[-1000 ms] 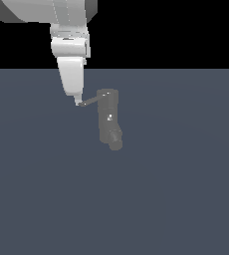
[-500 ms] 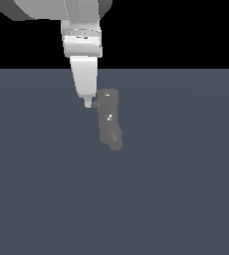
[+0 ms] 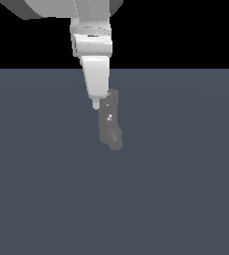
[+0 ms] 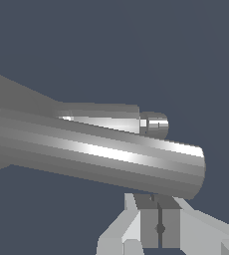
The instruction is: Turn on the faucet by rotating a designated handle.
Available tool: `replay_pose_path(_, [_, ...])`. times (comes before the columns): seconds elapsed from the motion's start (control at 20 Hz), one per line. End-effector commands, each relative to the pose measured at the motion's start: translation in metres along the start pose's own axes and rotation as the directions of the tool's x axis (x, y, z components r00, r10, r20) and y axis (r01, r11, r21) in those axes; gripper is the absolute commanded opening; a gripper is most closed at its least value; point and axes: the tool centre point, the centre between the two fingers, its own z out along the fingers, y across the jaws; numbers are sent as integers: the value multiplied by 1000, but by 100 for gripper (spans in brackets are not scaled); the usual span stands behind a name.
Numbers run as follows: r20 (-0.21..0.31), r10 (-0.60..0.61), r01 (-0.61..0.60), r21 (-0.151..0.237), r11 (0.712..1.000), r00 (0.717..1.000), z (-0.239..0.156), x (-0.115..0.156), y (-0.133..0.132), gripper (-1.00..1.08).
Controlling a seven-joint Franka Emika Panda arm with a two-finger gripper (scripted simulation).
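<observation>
The faucet (image 3: pixel 109 122) is a dull grey cylinder, leaning slightly, with its stubby spout (image 3: pixel 116 144) at the lower end. My gripper (image 3: pixel 96 104) comes down from above and its tip touches the handle at the faucet's upper end on the exterior view's left side. The handle points toward the exterior camera, in front of the faucet's upper body, just right of the white finger. In the wrist view the faucet's handle (image 4: pixel 101 154) fills the middle. My gripper (image 4: pixel 159 199) is shut and empty, its fingers pressed together against the handle. Past the handle lies a thinner grey piece with a rounded tip (image 4: pixel 154 124); I cannot tell whether it is body or spout.
The faucet stands alone on a flat dark blue-grey floor (image 3: pixel 186 199). The white arm (image 3: pixel 91 45) reaches down from the upper edge of the exterior view.
The gripper has moved toward the exterior view's right, up against the faucet's handle. The thin rod that stuck out to the left a second ago has shortened and now points toward the exterior camera.
</observation>
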Motion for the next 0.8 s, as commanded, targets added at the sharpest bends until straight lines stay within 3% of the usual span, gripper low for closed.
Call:
replay_pose_path(0.0, [-1,12,-12,0,1000,1000,0,20,1,-100])
replay_pose_path(0.75, [-2,18,-18,-2,1000,1000,0,107,2,-100])
